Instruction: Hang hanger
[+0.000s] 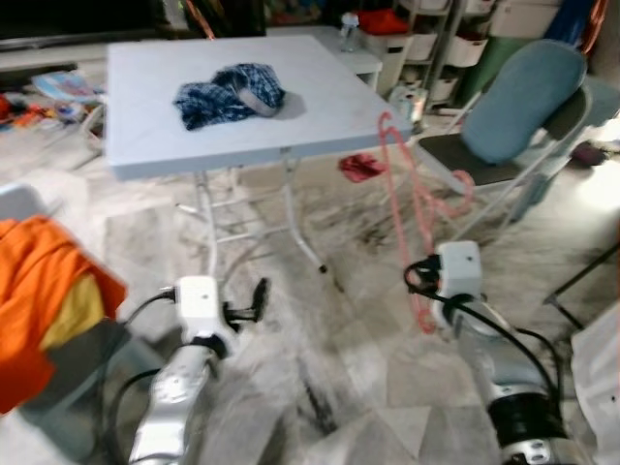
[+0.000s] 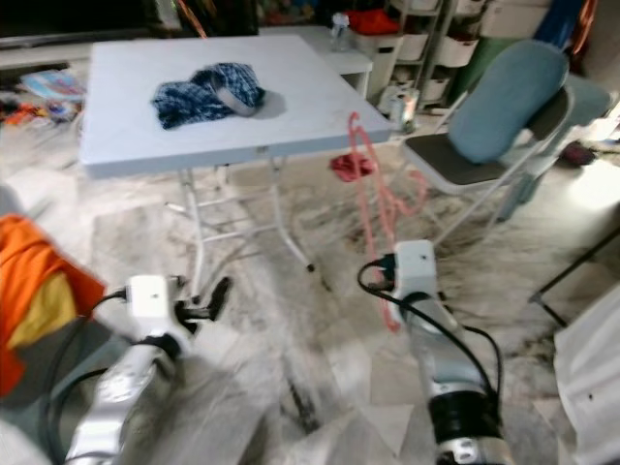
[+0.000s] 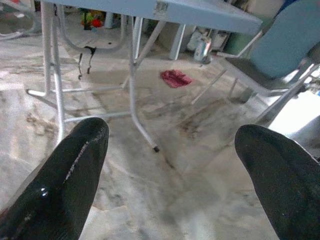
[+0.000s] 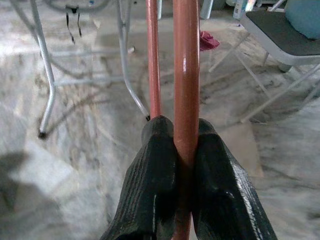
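The right gripper (image 4: 182, 150) was pinched tight on a pink hanger (image 1: 418, 199), its two black fingers (image 4: 150, 185) pressed against either side of one glossy bar, as the right wrist view made plain. From the head camera the hanger stood nearly upright in the right centre of the frame, rising from the white wrist block to one end of its frame beside the table's right edge, with the hook sticking out to the right toward the chair and its lower curve dangling below the wrist.

The left gripper (image 3: 172, 150) hung low in the lower left of the frame with its fingers (image 3: 65, 175) spread wide and nothing between them, pointing over bare marble floor (image 1: 339, 320) toward the table legs.

Beyond both arms stood a pale blue folding table (image 1: 145, 97), filling the upper left and middle of the frame. A crumpled blue patterned cloth (image 1: 228, 92) lay on its top, near the middle. A small red rag (image 1: 360, 167) lay on the floor just beyond the table's right corner. To the upper right sat a folding chair (image 1: 455, 155) with a grey-blue cushion (image 1: 518, 97) leaning on its back. At the left edge of the frame an orange and yellow garment (image 1: 44, 300) was draped over something grey. Shelves with white bins (image 1: 470, 44) ran along the top right, blurred.
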{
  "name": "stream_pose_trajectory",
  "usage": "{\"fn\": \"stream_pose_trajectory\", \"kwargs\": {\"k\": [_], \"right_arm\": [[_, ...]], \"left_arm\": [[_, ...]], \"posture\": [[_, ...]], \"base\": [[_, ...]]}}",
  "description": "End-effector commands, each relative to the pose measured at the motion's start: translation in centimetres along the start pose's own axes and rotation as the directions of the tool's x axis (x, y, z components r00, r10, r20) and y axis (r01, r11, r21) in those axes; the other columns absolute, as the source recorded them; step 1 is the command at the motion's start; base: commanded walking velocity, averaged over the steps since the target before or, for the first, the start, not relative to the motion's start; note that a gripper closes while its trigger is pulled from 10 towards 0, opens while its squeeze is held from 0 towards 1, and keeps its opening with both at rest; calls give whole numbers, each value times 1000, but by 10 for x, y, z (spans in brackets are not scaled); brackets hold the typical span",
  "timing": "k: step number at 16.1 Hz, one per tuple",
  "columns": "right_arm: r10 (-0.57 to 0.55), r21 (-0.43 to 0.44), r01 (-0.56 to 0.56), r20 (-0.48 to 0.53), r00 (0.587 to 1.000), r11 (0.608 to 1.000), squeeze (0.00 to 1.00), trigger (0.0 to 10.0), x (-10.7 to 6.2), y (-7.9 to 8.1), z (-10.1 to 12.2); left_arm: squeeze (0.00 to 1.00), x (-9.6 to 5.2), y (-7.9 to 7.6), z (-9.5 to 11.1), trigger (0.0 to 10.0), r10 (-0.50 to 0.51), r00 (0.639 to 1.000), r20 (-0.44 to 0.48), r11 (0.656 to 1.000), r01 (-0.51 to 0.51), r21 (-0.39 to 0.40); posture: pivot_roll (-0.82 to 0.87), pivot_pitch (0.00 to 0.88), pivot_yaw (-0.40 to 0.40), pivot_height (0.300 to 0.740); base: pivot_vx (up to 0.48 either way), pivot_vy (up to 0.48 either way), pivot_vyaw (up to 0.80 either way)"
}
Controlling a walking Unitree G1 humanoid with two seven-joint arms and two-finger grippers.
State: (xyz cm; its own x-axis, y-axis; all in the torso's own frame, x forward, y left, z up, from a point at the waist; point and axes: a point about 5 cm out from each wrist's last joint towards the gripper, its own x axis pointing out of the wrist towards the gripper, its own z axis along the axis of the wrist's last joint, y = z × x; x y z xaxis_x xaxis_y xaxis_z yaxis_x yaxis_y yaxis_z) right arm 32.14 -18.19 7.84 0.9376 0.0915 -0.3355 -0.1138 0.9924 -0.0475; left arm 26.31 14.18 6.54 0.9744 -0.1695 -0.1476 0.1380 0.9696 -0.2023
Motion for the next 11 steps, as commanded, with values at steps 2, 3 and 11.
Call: {"fn": "stream_pose_trajectory", "kwargs": {"k": [2,3,11], "right_arm": [[-19,-2,19,-3,1000,1000,0,10000,-2,-8,0],[-16,-1,16,-4,1000,1000,0,10000,-2,-7,0],[-16,4,16,-20,1000,1000,0,10000,-2,-3,-3]], "left_arm": [[0,3,-8,4,10000,-26,1000,9,1000,26,-5],[0,3,-8,4,10000,-26,1000,8,1000,26,-4],[0,6,-12,5,10000,-38,999,1,999,38,-27]], "posture": [[-83,0,-45,740],[-82,0,-45,740],[-85,0,-39,740]], "base": [[332,0,-800],[334,0,-800],[357,31,-800]]}}
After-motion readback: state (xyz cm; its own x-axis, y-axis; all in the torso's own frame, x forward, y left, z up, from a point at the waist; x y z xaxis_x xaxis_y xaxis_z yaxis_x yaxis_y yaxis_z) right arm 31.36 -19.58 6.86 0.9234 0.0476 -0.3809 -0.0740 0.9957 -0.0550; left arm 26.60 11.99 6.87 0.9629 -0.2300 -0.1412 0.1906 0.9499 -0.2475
